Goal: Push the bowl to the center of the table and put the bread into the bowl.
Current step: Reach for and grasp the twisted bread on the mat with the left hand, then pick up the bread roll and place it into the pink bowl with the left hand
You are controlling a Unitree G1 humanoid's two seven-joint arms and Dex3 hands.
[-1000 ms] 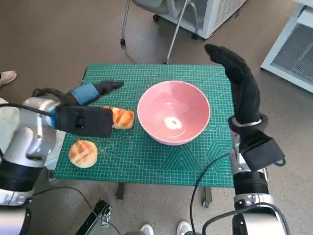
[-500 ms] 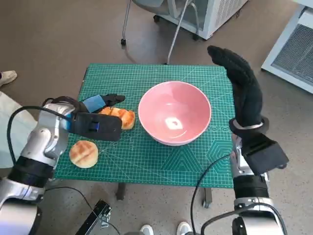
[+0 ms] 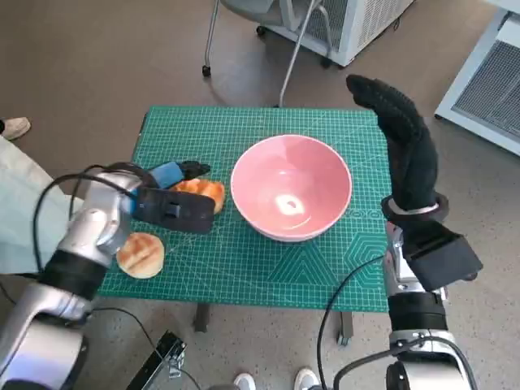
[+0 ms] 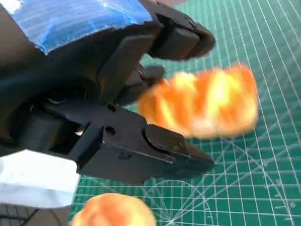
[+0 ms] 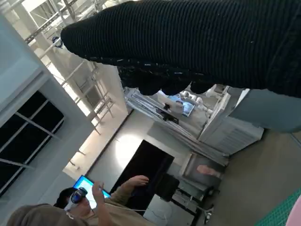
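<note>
Reaching in from my left side, my left hand (image 3: 175,173) lies low over the green mat (image 3: 244,268), forearm angled across the near left corner of the table, blue-taped back upward. Its black fingers (image 4: 164,150) are spread to either side of the long glazed bread (image 3: 201,192), which sits between them. Whether they actually touch the crust I cannot tell, because the wrist picture is blurred there; nothing shows the loaf lifted off the mat.

My right hand (image 3: 402,138) stands well apart on the other side, raised upright beside the far right edge of the table, gloved fingers straight and held together, holding nothing.

From the head view I get the whole layout: the pink bowl (image 3: 291,188) sits just beyond my left fingertips, between my two hands, close to the middle of the mat. It holds nothing but a bright reflection in its bottom. A second, round bun (image 3: 140,254) lies behind my left hand, beside my forearm near the front edge.

My left wrist view shows what the head view hides: the upper and lower fingers apart with the bread (image 4: 202,106) in the gap, and the round bun (image 4: 113,212) peeking in just under the hand.

My right wrist view shows only the glove (image 5: 197,42) as a dark band, with a room beyond it and a person (image 5: 70,207) in front of a lit screen.
</note>
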